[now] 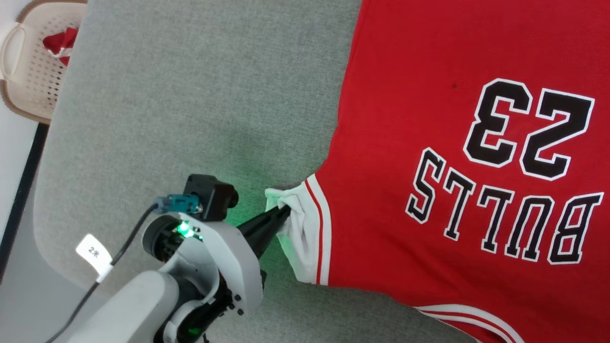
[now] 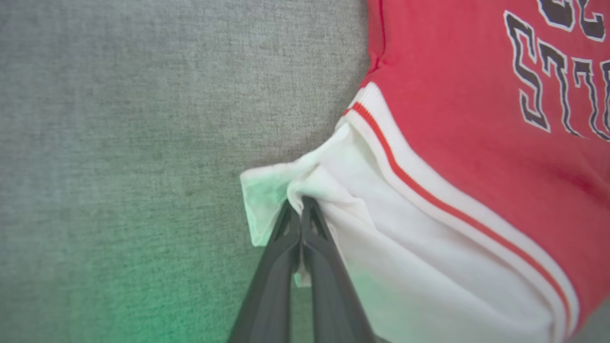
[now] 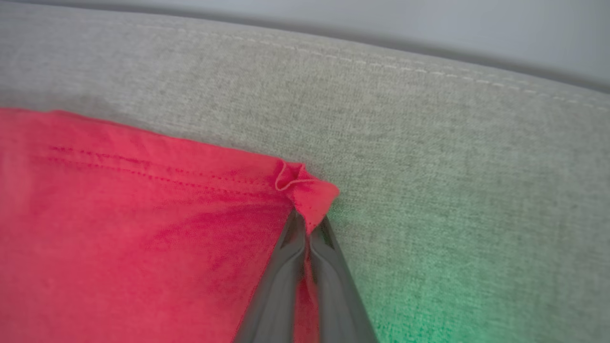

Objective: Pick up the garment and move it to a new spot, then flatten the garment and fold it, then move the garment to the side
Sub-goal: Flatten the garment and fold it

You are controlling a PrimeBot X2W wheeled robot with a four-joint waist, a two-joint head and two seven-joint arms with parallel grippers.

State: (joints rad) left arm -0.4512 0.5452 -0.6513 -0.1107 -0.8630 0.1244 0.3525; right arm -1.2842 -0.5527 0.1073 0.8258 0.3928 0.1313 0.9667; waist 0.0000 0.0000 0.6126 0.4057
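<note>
Garment [image 1: 419, 71] lies spread on the grey padded bench [image 1: 190, 95], print side up, lettering upside down in head view. Left gripper [image 2: 301, 212] is pressed together, pinching the garment's white sleeve edge. Right gripper [image 3: 309, 226] is pressed together on a red hem corner, near the bench's stitched edge. Basket [image 1: 28, 71] sits off the bench's far-left corner.

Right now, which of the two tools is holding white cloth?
The left tool, shut on the white sleeve of the garment; the right tool pinches its red corner instead.
</note>
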